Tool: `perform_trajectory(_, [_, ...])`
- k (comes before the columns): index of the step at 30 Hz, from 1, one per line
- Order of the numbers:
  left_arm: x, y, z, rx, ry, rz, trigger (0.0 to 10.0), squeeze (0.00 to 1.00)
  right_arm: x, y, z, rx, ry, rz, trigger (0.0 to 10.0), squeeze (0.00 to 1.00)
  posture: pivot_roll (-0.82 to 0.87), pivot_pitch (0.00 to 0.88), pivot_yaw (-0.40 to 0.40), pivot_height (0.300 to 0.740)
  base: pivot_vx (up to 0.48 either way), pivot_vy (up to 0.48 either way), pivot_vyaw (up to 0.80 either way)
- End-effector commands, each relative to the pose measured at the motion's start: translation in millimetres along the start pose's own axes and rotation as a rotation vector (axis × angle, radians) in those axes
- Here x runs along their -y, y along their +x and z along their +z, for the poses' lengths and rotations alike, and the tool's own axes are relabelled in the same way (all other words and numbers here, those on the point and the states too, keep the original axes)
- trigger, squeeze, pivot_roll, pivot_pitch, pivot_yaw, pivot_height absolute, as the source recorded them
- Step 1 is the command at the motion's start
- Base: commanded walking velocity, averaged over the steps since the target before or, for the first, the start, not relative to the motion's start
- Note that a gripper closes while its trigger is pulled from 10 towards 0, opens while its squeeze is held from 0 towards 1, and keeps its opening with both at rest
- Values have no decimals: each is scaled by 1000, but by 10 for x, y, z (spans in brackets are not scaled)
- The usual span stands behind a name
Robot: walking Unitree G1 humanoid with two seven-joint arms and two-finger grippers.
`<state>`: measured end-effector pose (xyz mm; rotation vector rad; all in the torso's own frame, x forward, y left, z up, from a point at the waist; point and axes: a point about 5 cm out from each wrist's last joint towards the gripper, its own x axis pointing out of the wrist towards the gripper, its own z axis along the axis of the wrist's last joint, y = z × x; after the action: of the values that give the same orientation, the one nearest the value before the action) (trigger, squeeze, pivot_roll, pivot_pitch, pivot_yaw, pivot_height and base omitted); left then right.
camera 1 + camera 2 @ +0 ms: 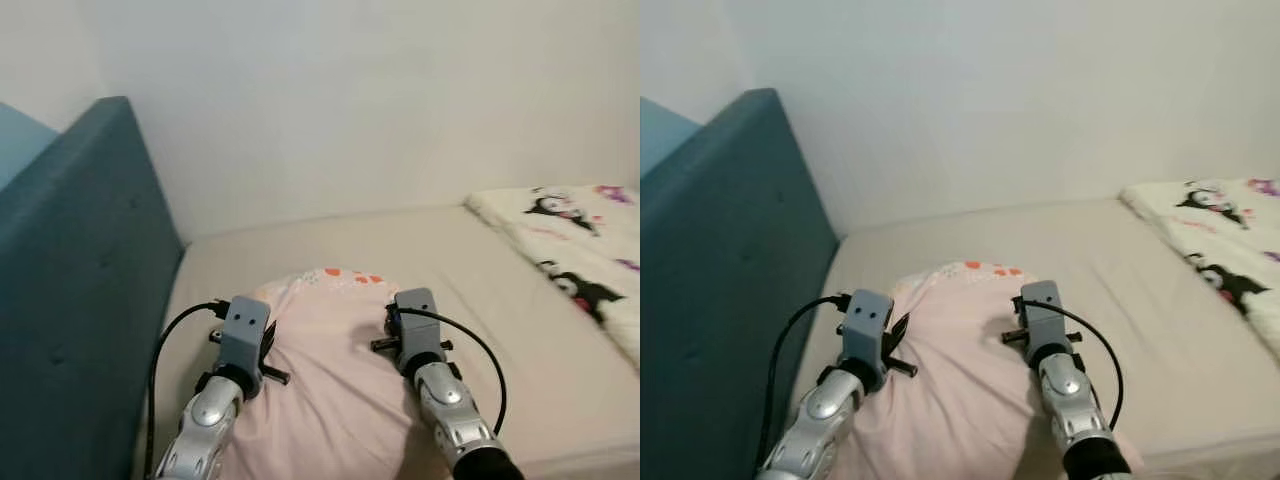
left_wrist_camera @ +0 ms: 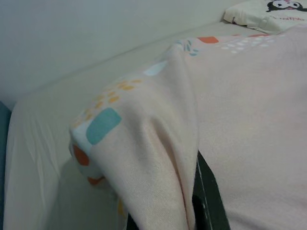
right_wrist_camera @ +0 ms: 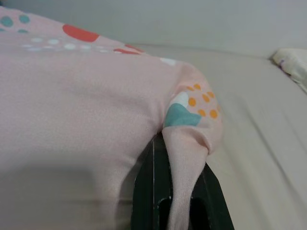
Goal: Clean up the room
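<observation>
**Pink pillow held at two corners above the bare mattress**

Mid-task, by judgement. Soft pale-pink fabric pillow with coloured dots point(image 1: 335, 370), raised over the near left part of the beige sheeted mattress point(image 1: 470, 290), close to the teal upholstered headboard point(image 1: 80, 290) at left. Left gripper point(image 2: 204, 191) clenched on a pinched fold at the pillow's left corner; right gripper point(image 3: 180, 191) clenched on a fold at its right corner, cloth squeezed between the black fingers point(image 3: 148, 187). Cream quilt printed with black cartoon figures point(image 1: 575, 245) lying flat at the far right of the mattress, well apart from the pillow.

Probably done: pillow gripped and brought toward the head end. Probably left: setting the pillow down against the headboard, releasing both corners, and perhaps spreading the quilt.

Hidden or unclear: near edge of the pillow cut off below both eye views; underside of the pillow and any contact with the mattress not visible; most of the quilt cut off at right; floor and remainder of the room out of frame, so remaining clutter impossible to judge.
</observation>
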<state>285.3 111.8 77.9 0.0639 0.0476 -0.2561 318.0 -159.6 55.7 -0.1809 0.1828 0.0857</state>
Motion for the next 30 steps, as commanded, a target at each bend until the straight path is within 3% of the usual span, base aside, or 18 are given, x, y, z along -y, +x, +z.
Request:
perform_trajectory(1, [-152, -8, 66, 28, 27, 53, 10000, 0, 98, 5, 19, 1, 10, -47, 10000, 0, -22, 0, 23, 740, 0, 0, 0])
perform_trajectory(14, [-151, -8, 55, 25, 18, 46, 10000, 0, 97, 3, 17, 3, 7, -49, 10000, 0, -21, 0, 22, 740, 0, 0, 0])
perform_trajectory(30, [-149, -15, 50, 25, 19, 37, 10000, 0, 96, 2, 17, 4, 4, -50, 10000, 0, -19, 0, 24, 740, 0, 324, 0])
